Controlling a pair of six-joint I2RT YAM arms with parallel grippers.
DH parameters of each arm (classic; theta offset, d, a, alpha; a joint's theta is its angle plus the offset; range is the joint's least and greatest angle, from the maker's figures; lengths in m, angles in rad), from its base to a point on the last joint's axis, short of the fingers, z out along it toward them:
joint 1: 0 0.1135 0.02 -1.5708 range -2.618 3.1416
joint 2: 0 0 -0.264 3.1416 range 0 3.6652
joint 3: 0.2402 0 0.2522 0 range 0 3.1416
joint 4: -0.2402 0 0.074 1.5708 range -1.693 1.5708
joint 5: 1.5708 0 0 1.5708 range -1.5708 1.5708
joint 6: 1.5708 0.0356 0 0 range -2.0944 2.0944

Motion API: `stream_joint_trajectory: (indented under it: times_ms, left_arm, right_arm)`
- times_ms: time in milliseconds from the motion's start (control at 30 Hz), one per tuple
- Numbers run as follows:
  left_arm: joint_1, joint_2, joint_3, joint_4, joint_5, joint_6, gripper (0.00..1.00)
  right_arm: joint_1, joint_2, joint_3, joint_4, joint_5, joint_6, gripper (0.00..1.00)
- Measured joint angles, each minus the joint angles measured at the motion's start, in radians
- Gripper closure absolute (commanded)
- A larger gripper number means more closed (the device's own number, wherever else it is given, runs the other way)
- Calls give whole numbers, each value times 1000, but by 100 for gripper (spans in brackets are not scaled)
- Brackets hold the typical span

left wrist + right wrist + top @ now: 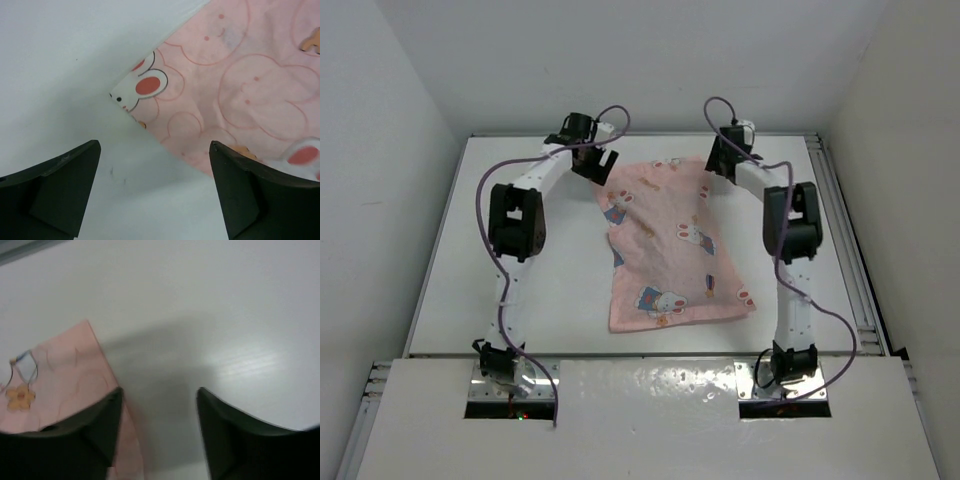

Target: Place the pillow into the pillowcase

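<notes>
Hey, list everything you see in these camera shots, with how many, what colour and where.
pillowcase: one, light pink with white rabbits, lying slanted across the middle of the table
pillow: none in view
table: one, white, under everything
cables: two, purple, one looping along each arm
arms: two, white and black, one on each side of the pillowcase
left gripper: one, black, open, by the pillowcase's far left corner
right gripper: one, black, open, at its far right corner
</notes>
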Motion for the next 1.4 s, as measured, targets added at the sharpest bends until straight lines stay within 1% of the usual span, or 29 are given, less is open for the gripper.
stream_joint_trajectory:
  times_ms: [100, 133, 233, 333, 367, 433, 467, 533, 567, 633, 667, 700, 767, 967, 1000, 1033, 1100, 1133, 1200, 1300, 1400]
  left_arm:
    - [0, -60, 11, -71, 40, 5, 11]
    - [0, -72, 11, -84, 51, 6, 11]
    - [-3, -186, -24, -177, 144, 24, 11]
    - [-16, -282, -106, -230, 219, 36, 11]
    - [-24, -304, -141, -245, 236, 38, 11]
    - [-44, -323, -208, -257, 251, 39, 11]
    - [-51, -323, -240, -259, 249, 37, 11]
    - [-65, -314, -304, -259, 235, 28, 11]
    - [-71, -313, -332, -258, 228, 24, 11]
    - [-74, -312, -374, -261, 215, 18, 11]
    - [-74, -312, -388, -259, 208, 15, 11]
    - [-74, -312, -395, -257, 200, 11, 11]
    - [-74, -312, -404, -251, 179, 4, 11]
    - [-74, -314, -462, -215, 100, -4, 11]
    - [-74, -314, -478, -216, 89, -4, 11]
    - [-74, -315, -489, -218, 82, -3, 11]
    - [-73, -320, -507, -224, 67, -3, 11]
    - [-72, -324, -510, -226, 60, -3, 10]
    - [-66, -346, -517, -227, 43, -4, 10]
    - [-45, -422, -535, -219, 17, -14, 7]
    - [15, -525, -548, -182, -29, -45, 5]
  right_arm:
    - [-27, -280, -280, -7, -53, -55, 16]
    - [-31, -368, -357, -6, -64, -65, 16]
    - [-35, -644, -596, 2, -110, -64, 15]
    - [-37, -835, -809, 18, -205, -24, 16]
    - [-28, -869, -875, 22, -238, -8, 17]
    - [-9, -887, -983, 23, -280, 21, 16]
    - [16, -886, -1034, 17, -291, 36, 16]
    - [75, -885, -1121, 5, -305, 68, 19]
    - [107, -888, -1161, 12, -305, 94, 26]
    - [138, -921, -1229, 40, -307, 140, 33]
    - [144, -948, -1258, 55, -309, 162, 41]
    - [150, -978, -1286, 64, -307, 182, 44]
    - [166, -1031, -1337, 82, -305, 227, 44]
    - [204, -1137, -1432, 96, -276, 304, 39]
    - [193, -1151, -1437, 90, -275, 309, 35]
    - [177, -1161, -1438, 82, -272, 310, 31]
    - [134, -1178, -1425, 51, -268, 305, 17]
    - [109, -1182, -1410, 26, -266, 294, 2]
    - [49, -1186, -1350, -61, -259, 254, 1]
    - [-50, -1187, -1216, -211, -223, 183, 1]
    - [-185, -1187, -1045, -367, -176, 122, 1]
